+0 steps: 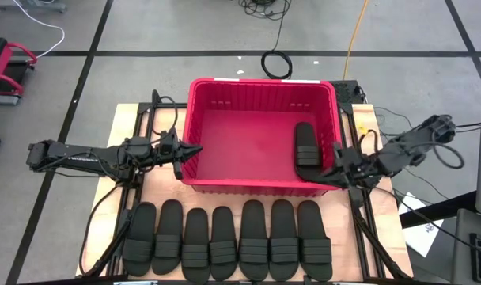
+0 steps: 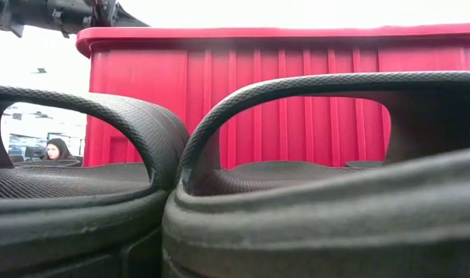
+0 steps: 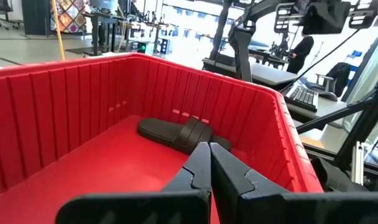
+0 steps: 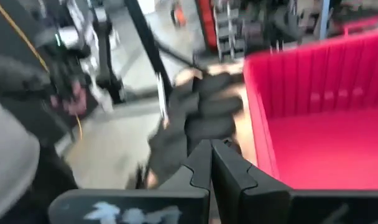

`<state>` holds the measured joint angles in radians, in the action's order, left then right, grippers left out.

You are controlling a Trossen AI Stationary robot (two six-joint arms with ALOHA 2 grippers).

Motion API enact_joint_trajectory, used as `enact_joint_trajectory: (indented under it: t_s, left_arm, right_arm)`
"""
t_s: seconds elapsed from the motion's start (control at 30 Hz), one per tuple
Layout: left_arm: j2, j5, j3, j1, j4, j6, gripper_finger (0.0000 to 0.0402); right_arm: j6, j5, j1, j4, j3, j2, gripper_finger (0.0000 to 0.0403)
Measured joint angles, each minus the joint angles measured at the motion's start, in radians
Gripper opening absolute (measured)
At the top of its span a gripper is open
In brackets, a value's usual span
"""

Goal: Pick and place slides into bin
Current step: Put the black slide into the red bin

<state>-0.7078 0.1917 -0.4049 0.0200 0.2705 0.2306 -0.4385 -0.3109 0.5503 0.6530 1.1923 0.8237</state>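
Observation:
The red bin (image 1: 225, 95) stands at the table's middle. One black slide (image 1: 307, 144) lies sole down on its floor by the right wall; the left wrist view shows it too (image 3: 176, 132). Several more slides (image 1: 225, 241) lie sole down, side by side, along the table's near edge, and two of them fill the low view (image 2: 320, 193). My left gripper (image 1: 195, 150) hovers shut and level over the bin's left rim, holding nothing. My right gripper (image 1: 323, 172) is shut and bare above the bin's near right corner; its wrist view shows the row of slides (image 4: 195, 118) beyond its tips.
Black frame rails (image 1: 367, 229) and cables run along both sides of the table. A cable coil (image 1: 276, 63) lies on the floor behind the bin. A person (image 2: 57, 148) sits far off in the room beyond the table.

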Motion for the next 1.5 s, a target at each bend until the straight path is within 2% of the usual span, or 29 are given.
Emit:
enact_joint_trajectory:
  t_s: [0.07,0.17,0.37,0.57,0.8,0.97,1.13,1.3,1.4,1.5]
  left_arm:
    - [0.000,0.001,0.000,0.000,0.012,0.000,0.0001]
    - [0.000,0.019,0.000,0.000,0.031,0.000,0.0001]
    - [0.000,0.064,0.000,0.000,0.089,0.000,0.0001]
    - [0.000,0.104,0.000,0.001,0.178,0.000,0.0001]
    - [0.000,0.128,0.000,0.002,0.238,0.002,0.0001]
    - [0.000,0.128,0.000,0.002,0.234,0.002,0.0001]
    - [0.000,0.125,0.000,0.002,0.234,0.014,0.0001]
    - [0.000,0.124,0.000,0.002,0.229,0.013,0.0001]
    - [0.000,0.124,0.000,0.002,0.225,0.011,0.0001]
    - [0.000,0.123,0.000,0.002,0.220,0.010,0.0001]
  right_arm:
    - [-0.002,0.019,0.014,0.134,0.062,0.026,0.0000]
    - [0.004,0.108,0.021,0.301,0.110,0.055,0.0000]
    - [-0.008,0.332,0.021,0.469,0.085,0.062,0.0000]
    - [-0.018,0.490,0.021,0.413,0.015,0.056,0.0000]
    - [-0.048,0.680,0.021,0.300,-0.145,0.057,0.0001]
    - [-0.102,0.692,0.021,0.223,-0.254,0.052,0.0036]
    - [-0.168,0.615,0.019,-0.037,-0.350,0.058,0.0114]
    - [-0.211,0.597,0.014,-0.091,-0.374,0.100,0.0189]
    - [-0.232,0.576,0.050,-0.042,-0.381,0.151,0.0205]
    - [-0.235,0.544,0.077,-0.092,-0.379,0.188,0.0204]
